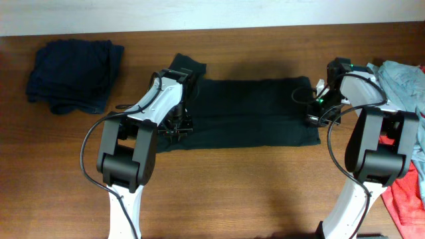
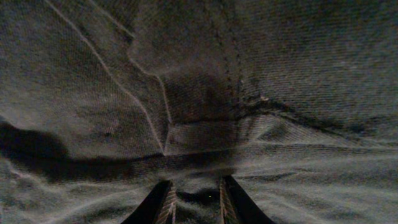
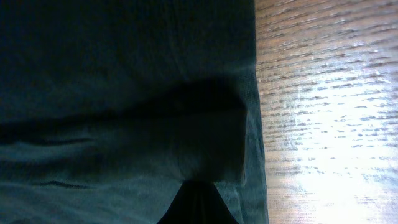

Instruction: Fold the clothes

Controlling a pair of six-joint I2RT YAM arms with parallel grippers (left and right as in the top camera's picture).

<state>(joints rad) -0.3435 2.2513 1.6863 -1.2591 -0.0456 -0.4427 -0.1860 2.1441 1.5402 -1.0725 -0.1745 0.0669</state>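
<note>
A dark green-black garment lies spread flat across the middle of the wooden table. My left gripper is down on its left front part. In the left wrist view the fingers are partly open over the cloth, not yet closed on it. My right gripper is at the garment's right edge. In the right wrist view its fingers are closed into one dark wedge under a lifted flap of the cloth, beside bare table.
A folded pile of dark blue clothes sits at the back left. A light blue garment and a red one lie at the right edge, close to the right arm.
</note>
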